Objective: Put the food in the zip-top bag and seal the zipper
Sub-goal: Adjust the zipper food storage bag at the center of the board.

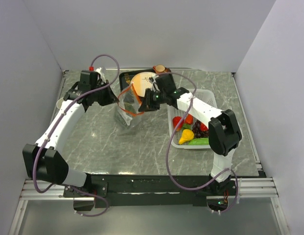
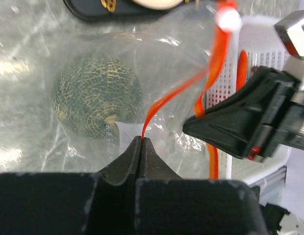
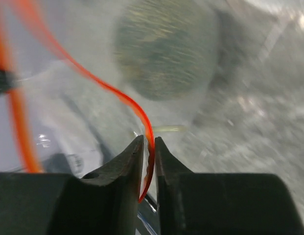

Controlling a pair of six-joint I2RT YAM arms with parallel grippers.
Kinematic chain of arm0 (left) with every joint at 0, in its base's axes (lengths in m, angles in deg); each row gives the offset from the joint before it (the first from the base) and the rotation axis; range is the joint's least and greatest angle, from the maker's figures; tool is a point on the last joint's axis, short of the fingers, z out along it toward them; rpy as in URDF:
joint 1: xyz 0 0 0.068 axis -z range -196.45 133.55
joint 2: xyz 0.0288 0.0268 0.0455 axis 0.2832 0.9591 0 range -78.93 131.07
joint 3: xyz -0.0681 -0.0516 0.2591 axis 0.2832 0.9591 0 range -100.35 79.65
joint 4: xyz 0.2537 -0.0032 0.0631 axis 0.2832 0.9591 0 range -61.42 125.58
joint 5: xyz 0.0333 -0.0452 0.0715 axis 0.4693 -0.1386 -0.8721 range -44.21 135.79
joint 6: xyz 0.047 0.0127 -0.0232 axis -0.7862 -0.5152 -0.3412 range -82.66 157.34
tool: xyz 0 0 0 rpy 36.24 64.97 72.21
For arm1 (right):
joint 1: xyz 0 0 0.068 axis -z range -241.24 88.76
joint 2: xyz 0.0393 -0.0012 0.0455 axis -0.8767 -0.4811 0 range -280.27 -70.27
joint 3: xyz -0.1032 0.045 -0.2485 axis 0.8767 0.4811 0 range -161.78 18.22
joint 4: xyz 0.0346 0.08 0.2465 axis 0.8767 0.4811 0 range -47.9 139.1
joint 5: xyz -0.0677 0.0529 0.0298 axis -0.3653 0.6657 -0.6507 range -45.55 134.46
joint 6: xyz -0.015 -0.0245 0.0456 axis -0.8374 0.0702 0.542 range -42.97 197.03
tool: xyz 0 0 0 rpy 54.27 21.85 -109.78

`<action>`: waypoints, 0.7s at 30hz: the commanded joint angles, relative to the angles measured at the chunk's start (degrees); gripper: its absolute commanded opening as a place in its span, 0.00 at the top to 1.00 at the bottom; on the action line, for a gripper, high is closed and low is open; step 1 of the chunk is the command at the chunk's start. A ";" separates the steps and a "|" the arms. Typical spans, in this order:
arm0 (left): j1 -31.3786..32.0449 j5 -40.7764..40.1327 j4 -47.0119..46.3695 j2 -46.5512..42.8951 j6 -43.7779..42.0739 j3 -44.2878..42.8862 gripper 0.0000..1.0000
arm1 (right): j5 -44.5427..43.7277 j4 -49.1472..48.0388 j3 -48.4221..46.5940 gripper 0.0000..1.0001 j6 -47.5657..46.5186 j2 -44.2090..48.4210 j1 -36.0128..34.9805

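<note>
The clear zip-top bag (image 1: 126, 108) stands mid-table with its mouth held open. The round green melon (image 2: 97, 95) lies inside it and also shows in the right wrist view (image 3: 166, 54). My left gripper (image 1: 115, 98) is shut on the orange-red zipper (image 2: 156, 105) at the left rim, as the left wrist view (image 2: 142, 139) shows. My right gripper (image 1: 144, 103) pinches the zipper (image 3: 137, 110) at the right rim, the strip running between its nearly closed jaws in the right wrist view (image 3: 149, 146). The red pieces (image 1: 177, 121), yellow pear (image 1: 186, 136), grapes (image 1: 201, 129), cucumber (image 1: 198, 142) and carrot (image 1: 189, 119) lie in the basket.
The white mesh basket (image 1: 210, 100) sits right of the bag, under my right arm. A black tray with a pale plate (image 1: 141, 81) stands just behind the bag. A small brown item (image 1: 160, 69) lies at the back edge. Grey walls enclose the table.
</note>
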 commanded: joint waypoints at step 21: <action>5.55 12.64 -8.70 3.27 1.34 -3.18 0.99 | -33.78 19.32 19.11 0.24 -7.80 31.15 16.75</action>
